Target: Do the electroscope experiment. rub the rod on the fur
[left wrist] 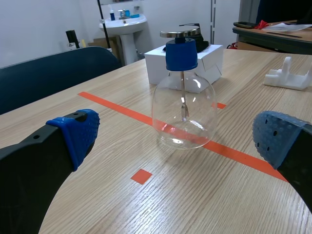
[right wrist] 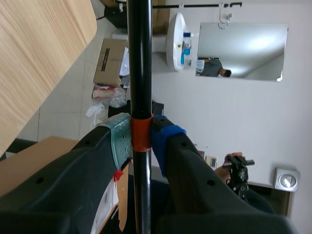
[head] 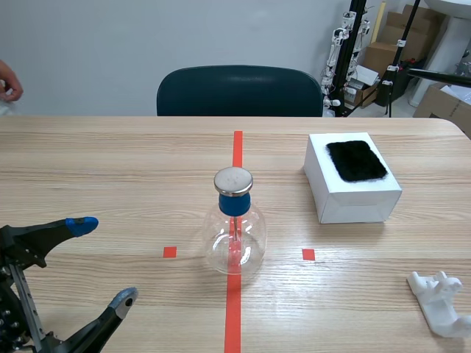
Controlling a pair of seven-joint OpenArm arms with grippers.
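One black rod (right wrist: 140, 58) is what I have in the right jaws. It is pinched between the grey-green pad (right wrist: 119, 141) and the blue pad (right wrist: 165, 141), which press flat against its two sides. Its orange-red band (right wrist: 141, 134) sits right at the pinch, and the long black shaft runs on ahead past the fingertips. From that wrist I see a corner of the wooden counter (head: 110, 169) off to one side of the rod, apart from it, with floor and cardboard boxes beyond. The fur (head: 357, 160), a black patch, lies flat on top of a white box (head: 352, 198) on the right half of the counter, touched by nothing. Left of the box, on the orange-red centre line, stands the electroscope (head: 234, 228), upright: a clear glass flask with a blue stopper and a metal disc on top. It is near the box but not touching it. A white plastic holder (head: 440, 301) lies at the near right, well apart from both. The left jaws gape wide at the near left of the counter and hold nothing. From that wrist the electroscope stands ahead of them, apart from both blue pads (left wrist: 78, 134). A dark chair (head: 239, 92) sits across the counter, and a person's hand (head: 7, 84) shows at the far left.
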